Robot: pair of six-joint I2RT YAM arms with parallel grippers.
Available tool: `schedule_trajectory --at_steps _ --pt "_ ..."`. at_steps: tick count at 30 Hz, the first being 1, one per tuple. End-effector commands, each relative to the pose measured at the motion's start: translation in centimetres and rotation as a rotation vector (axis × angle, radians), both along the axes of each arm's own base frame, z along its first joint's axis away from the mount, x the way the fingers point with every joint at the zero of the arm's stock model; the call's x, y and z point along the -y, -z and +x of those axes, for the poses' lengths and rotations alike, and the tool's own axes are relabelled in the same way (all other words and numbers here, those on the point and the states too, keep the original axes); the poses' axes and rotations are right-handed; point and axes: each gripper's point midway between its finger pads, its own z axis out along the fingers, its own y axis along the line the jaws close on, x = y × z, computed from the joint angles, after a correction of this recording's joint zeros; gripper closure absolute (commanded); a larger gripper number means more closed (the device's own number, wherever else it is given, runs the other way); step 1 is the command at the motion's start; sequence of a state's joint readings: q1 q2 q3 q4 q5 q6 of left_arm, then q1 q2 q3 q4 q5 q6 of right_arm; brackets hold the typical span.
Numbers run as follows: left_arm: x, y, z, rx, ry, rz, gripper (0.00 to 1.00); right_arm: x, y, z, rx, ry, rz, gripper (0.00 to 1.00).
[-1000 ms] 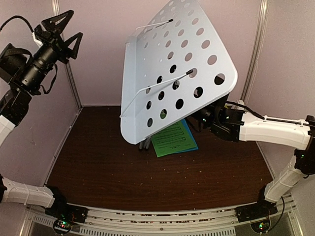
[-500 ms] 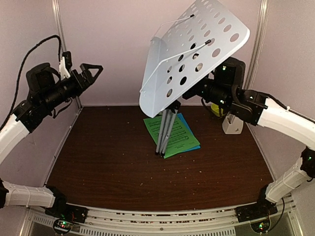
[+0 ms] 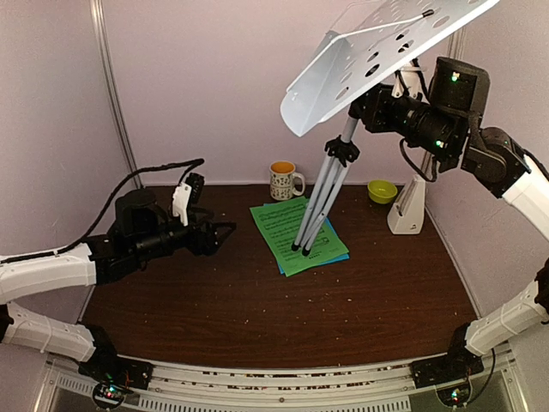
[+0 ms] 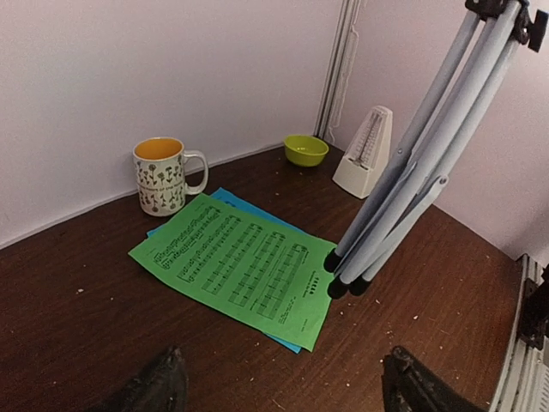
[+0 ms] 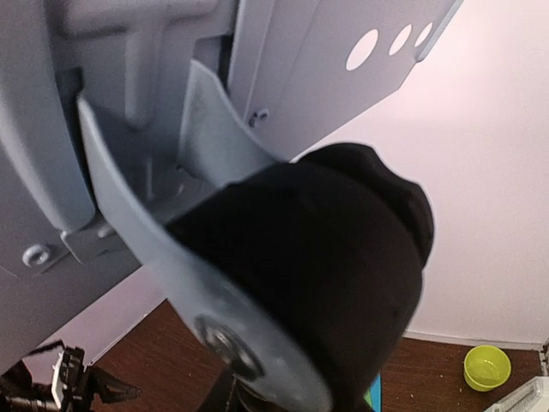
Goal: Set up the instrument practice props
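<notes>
music stand [image 3: 377, 51] tilted, desk cropped, folded feet in the air above green sheet [image 4: 236, 266] | blue sheet [image 4: 227, 197] mostly hidden beneath | metronome [image 3: 407, 206] back right of counter [image 3: 257, 318] | right gripper [image 3: 360, 101] at stand neck, jaws hidden, state unclear | left gripper [image 4: 283, 386] apart, tips cropped

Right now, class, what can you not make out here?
Fingers of the right gripper: black knob fills right wrist view.
Tray of the music stand: cut by the top view's upper edge.
Most of the blue sheet: under the green sheet.
Pendulum of the metronome: too small.
</notes>
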State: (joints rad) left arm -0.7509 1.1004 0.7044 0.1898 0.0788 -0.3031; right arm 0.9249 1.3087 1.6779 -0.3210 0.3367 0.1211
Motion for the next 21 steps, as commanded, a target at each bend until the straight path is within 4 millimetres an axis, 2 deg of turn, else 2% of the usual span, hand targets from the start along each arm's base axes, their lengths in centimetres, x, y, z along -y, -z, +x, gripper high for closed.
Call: schedule_trajectory --at_steps 1,4,8,14,17,21 --pt "1.9 -0.9 0.7 0.216 -0.041 -0.008 0.25 5.8 -8.9 -2.2 0.129 0.100 0.332 1.00" --pt "3.6 0.6 0.8 0.242 -0.040 0.013 0.28 5.8 -8.2 -1.9 0.103 0.113 0.337 1.00" --pt "6.8 1.4 0.7 0.279 -0.017 0.050 0.30 5.6 -7.7 -1.8 0.083 0.108 0.346 1.00" --pt "12.1 0.3 -0.4 0.327 0.024 0.035 0.40 5.5 -6.4 -1.4 0.047 0.125 0.357 1.00" --pt "14.3 -1.0 -1.2 0.361 0.050 0.002 0.41 5.5 -5.9 -1.3 0.034 0.137 0.365 1.00" --pt "16.5 -1.5 -1.4 0.366 0.054 0.012 0.41 5.4 -5.5 -1.5 0.024 0.132 0.379 1.00"
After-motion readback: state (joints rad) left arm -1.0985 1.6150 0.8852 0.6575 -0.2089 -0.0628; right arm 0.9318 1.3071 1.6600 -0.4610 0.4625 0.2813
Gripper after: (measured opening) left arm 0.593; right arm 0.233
